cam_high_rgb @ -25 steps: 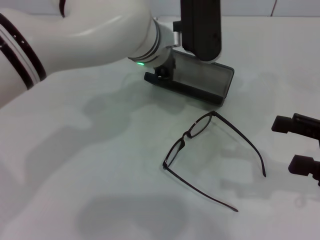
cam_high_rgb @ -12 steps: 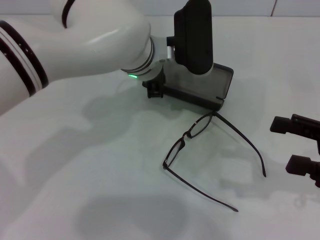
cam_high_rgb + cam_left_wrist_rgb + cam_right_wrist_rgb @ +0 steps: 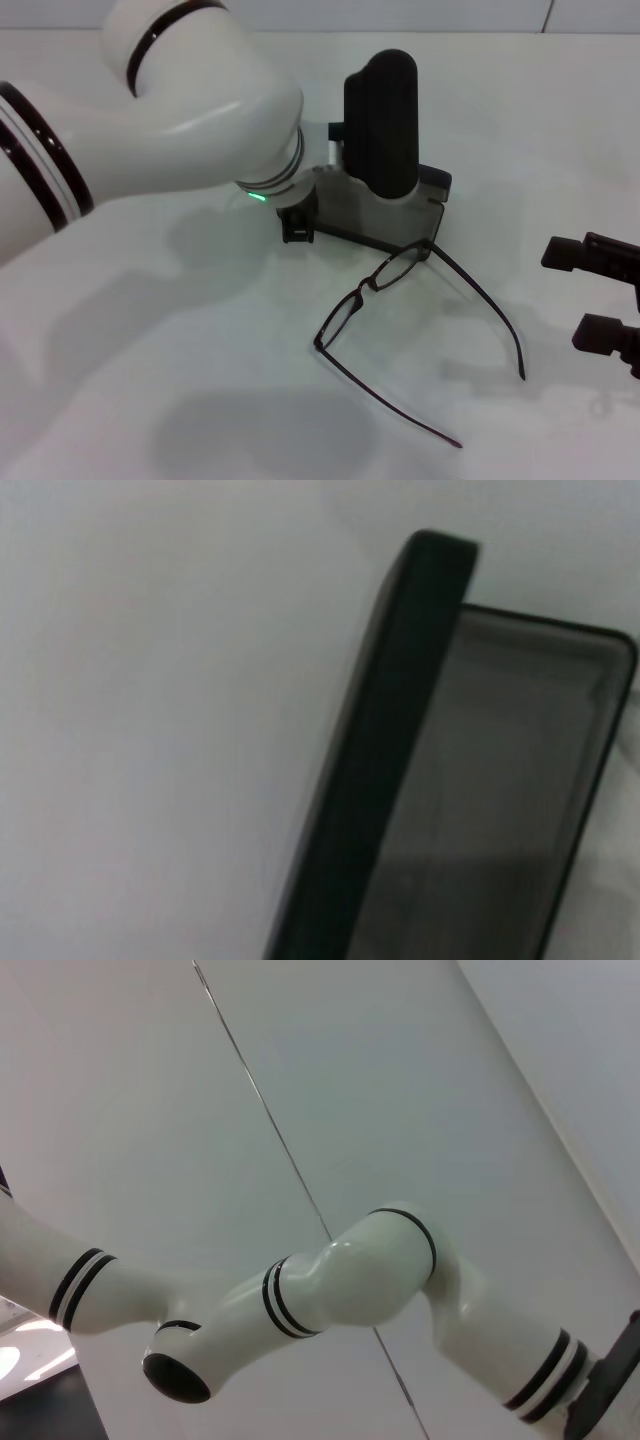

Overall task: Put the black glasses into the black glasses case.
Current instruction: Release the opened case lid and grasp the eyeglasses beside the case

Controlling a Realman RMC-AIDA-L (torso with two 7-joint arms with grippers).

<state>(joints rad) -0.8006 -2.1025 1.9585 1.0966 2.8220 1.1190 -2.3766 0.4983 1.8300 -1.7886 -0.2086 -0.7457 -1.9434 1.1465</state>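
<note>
The black glasses case (image 3: 380, 125) stands open at the table's middle, lid upright, its grey tray (image 3: 370, 212) facing me. My left gripper (image 3: 298, 224) holds the case at its left end, shut on it. In the left wrist view only the black glasses case (image 3: 395, 770) shows, with the lid's edge and grey inside close up. The black glasses (image 3: 372, 283) lie unfolded on the table just in front of the case, their right lens touching its front right corner and their temples pointing toward me. My right gripper (image 3: 588, 292) hovers open at the table's right edge, apart from the glasses.
My left arm (image 3: 150, 140) stretches in from the left, over the white table (image 3: 180, 400). The right wrist view shows only a white arm (image 3: 330, 1290) against pale panels.
My left gripper has drawn the open case toward me and slightly left until it meets the glasses. The glasses were nudged a little toward me and left. The right gripper stayed put.
</note>
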